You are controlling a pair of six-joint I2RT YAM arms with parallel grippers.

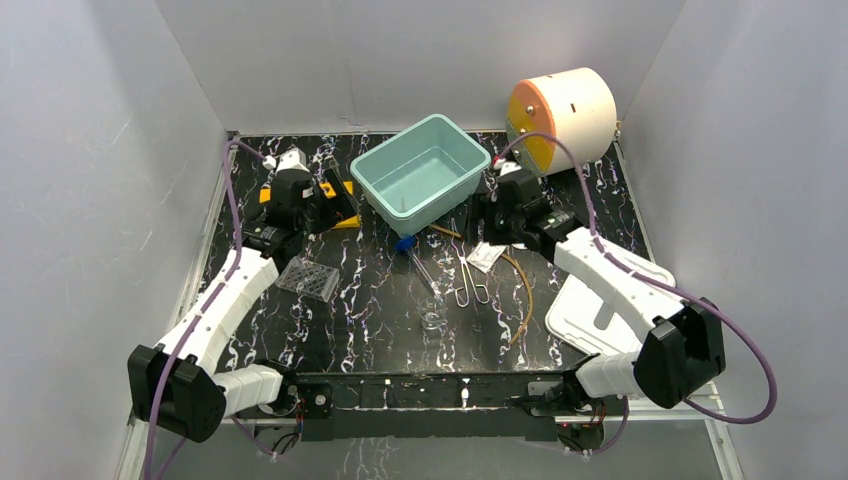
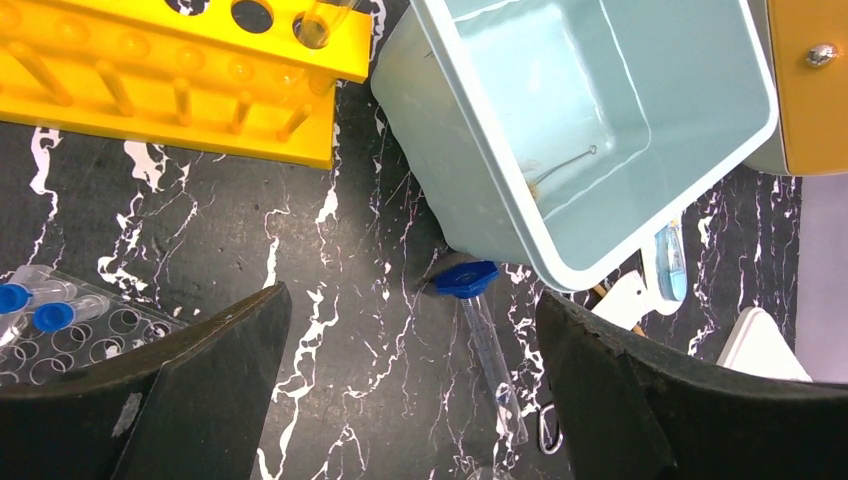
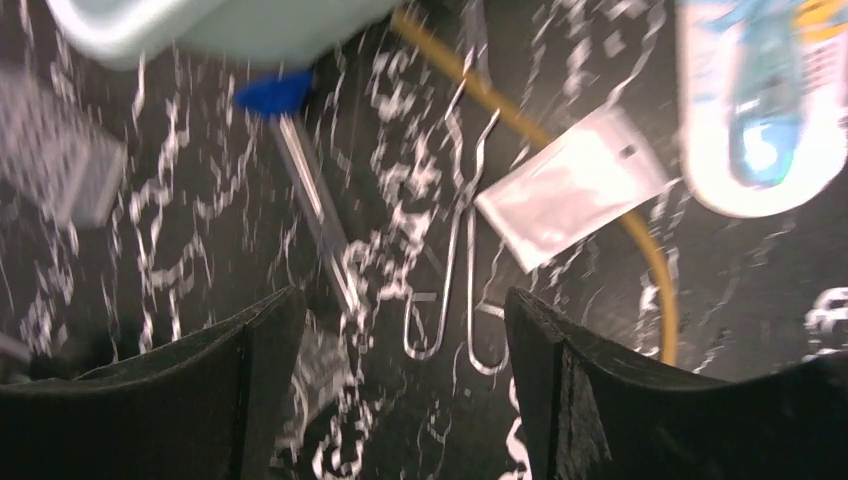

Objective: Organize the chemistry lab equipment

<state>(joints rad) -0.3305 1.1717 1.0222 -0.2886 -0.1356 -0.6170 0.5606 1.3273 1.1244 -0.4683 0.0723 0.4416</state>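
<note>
Right wrist view: the right gripper (image 3: 400, 297) has its fingers (image 3: 200, 400) spread wide, with nothing pinched between them. Just ahead of the gap lie the wire clips (image 3: 455, 270), looped ends nearest the camera and long legs running away toward the teal bin (image 3: 200, 30). That axis crosses the line on which the jaws close, so I judge a straight descent would bring them together across the thin width.

Off toward the left finger lies a blue-capped tube (image 3: 312, 205), cap against the bin, slanted slightly but also lengthwise to the jaws. On the other side the white card (image 3: 570, 185) lies on the amber tubing (image 3: 655, 280). This view is blurred, so finer contact cannot be told.

The left gripper (image 2: 412, 295) is likewise spread and empty, hanging between the yellow tube rack (image 2: 170, 120) and the bin, with the same tube ahead of its gap. From above, the clips and card lie on the right arm's side — that arm looks the nearer one. The tube lies roughly midway between the two grippers.
</note>
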